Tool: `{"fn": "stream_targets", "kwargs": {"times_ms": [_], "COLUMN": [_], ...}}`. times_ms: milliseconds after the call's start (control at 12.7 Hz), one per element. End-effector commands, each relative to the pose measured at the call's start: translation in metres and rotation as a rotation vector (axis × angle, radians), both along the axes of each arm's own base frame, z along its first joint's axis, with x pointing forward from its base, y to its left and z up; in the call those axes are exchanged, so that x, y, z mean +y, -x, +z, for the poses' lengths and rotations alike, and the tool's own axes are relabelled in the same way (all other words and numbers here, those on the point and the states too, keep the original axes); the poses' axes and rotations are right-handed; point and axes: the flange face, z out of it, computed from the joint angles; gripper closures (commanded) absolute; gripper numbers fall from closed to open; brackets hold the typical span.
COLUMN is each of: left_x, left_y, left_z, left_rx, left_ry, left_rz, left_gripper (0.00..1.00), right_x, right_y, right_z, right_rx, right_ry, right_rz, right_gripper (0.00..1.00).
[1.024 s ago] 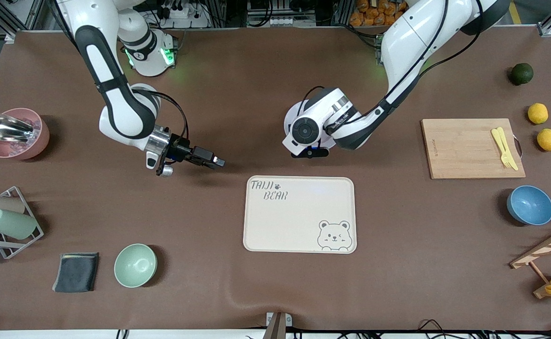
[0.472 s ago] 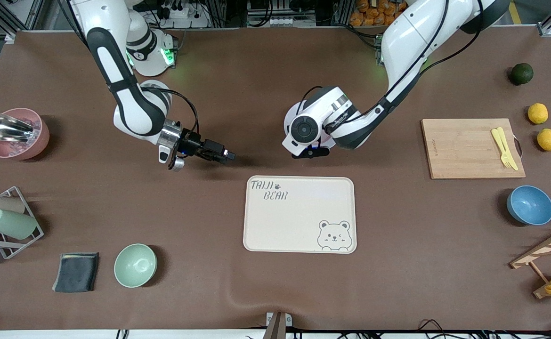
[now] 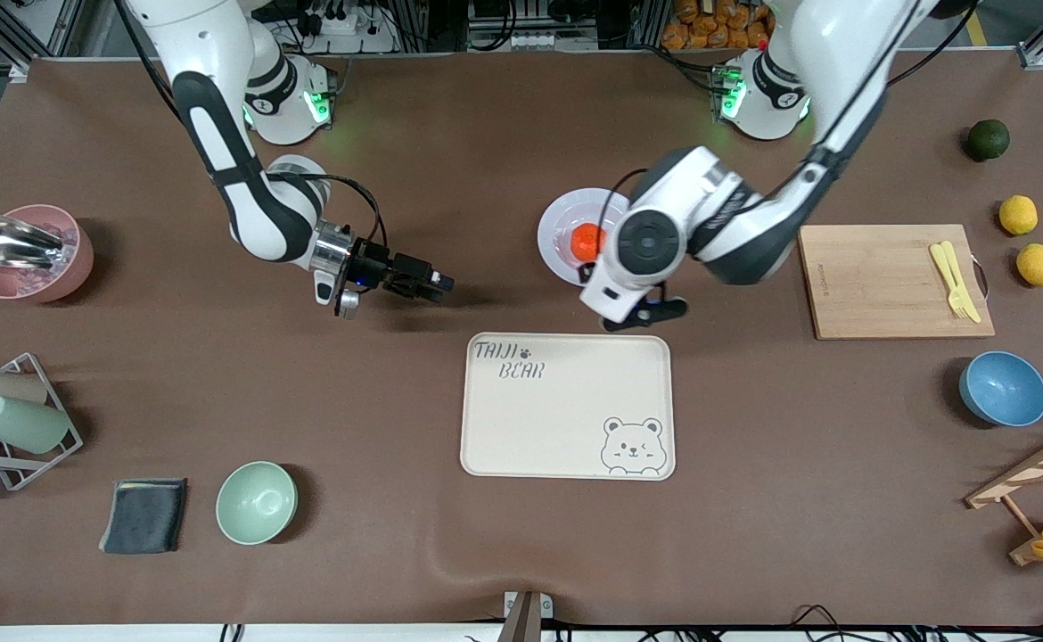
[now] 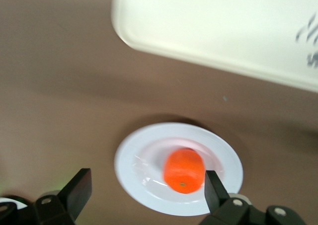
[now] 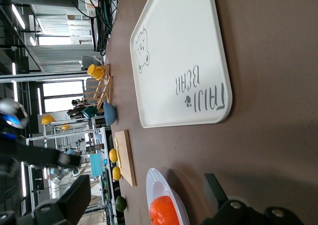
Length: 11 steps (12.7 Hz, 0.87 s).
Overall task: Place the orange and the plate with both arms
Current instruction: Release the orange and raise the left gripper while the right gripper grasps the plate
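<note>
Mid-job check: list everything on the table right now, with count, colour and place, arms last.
orange: 1, reddish-orange, on the plate
plate: 1, white, mid-table, farther from the front camera than the tray
tray: 1, cream, bear print, table centre
cutting board: 1, wood, toward the left arm's end
fork: 1, yellow, on the cutting board
lemons: 2, yellow, beside the board
dark green fruit: 1, beside the lemons
blue bowl: 1, nearer than the board
green bowl: 1, beside the dark cloth
pink bowl: 1, holds a metal scoop
cup rack: 1, pastel cups
left gripper: open, over the table beside the plate
right gripper: open, over bare table
</note>
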Motion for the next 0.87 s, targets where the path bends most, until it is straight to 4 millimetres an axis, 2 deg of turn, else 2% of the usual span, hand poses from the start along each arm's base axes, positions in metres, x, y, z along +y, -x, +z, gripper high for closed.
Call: {"fn": "stream_targets", "kwargs": {"times_ms": [0, 79, 236, 315, 394, 472, 630, 787], "left_x": [0.039, 0.051, 0.080, 0.097, 0.113, 0.125, 0.158, 0.189], "left_y": [-0.011, -0.018, -0.027, -0.031, -0.034, -0.036, -0.043, -0.048], "left_z": [0.055, 0.062, 0.081, 0.088, 0.097, 0.100, 0.105, 0.119], "left_rx": [-0.064, -0.083, -0.110, -0.115, -0.117, -0.108, -0.103, -0.111], "left_ry": [-0.016, -0.020, -0.012, -0.005, 0.000, -0.005, -0.022, -0.037], "left_rz": [-0.039, -0.041, -0.085, -0.110, -0.137, -0.166, -0.203, -0.224], "left_gripper": [0.00, 0.00, 0.00, 0.00, 0.00, 0.00, 0.00, 0.00], "right_x": [0.029, 0.037, 0.047, 0.059, 0.073, 0.078, 0.083, 0.098], "right_y": [0.022, 0.029, 0.039, 0.049, 0.059, 0.064, 0.070, 0.081], "right_z": [-0.022, -0.028, -0.035, -0.040, -0.043, -0.043, -0.047, -0.050], "right_rx": [-0.030, -0.022, -0.004, 0.013, 0.025, 0.030, 0.039, 0.051], "right_ry": [0.001, -0.011, -0.025, -0.035, -0.044, -0.049, -0.048, -0.061], "right_rz": [0.007, 0.015, 0.023, 0.008, 0.003, 0.000, -0.002, -0.017], "right_gripper": [0.00, 0.01, 0.20, 0.26, 0.28, 0.32, 0.31, 0.32]}}
